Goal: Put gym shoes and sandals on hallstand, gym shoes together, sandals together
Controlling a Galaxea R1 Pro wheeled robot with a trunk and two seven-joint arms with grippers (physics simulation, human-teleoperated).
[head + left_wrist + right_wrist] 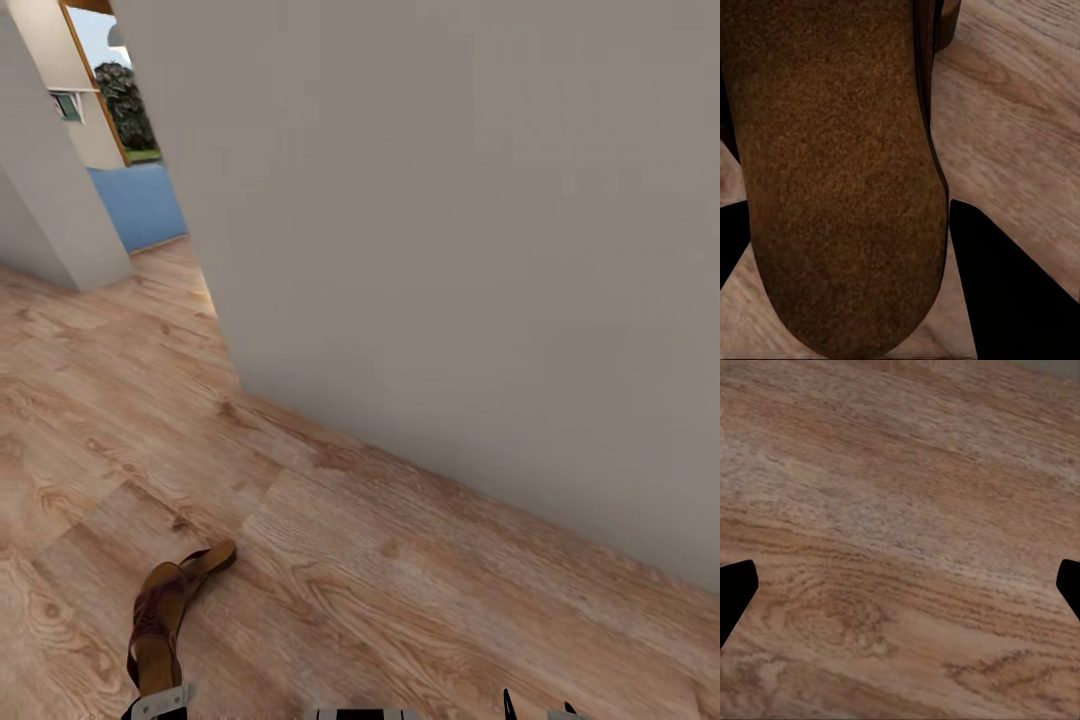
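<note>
In the head view, a brown sandal (pixel 165 610) sits at the near left, above the wood-plank corridor floor (pixel 420 570), its strap end pointing away toward the far right. Its near end meets the left gripper (pixel 158 704), whose pale housing just shows at the bottom edge. A large plain grey wall (pixel 450 250) runs from the far left to the near right, and past its corner on the far left a doorway (pixel 120 120) opens onto something blue and outdoor greenery. Two dark tips of the right gripper (pixel 537 708) peek in at the near right edge.

In the left wrist view, the sandal's (pixel 840 172) suede-like sole sits between the two black fingers (pixel 1005 292), which are clamped on it, with the floor (pixel 1020 112) beyond.

In the right wrist view, the right gripper (pixel 900 585) has its fingers (pixel 733 589) spread wide apart over bare floor (pixel 900 510), with nothing between them.
</note>
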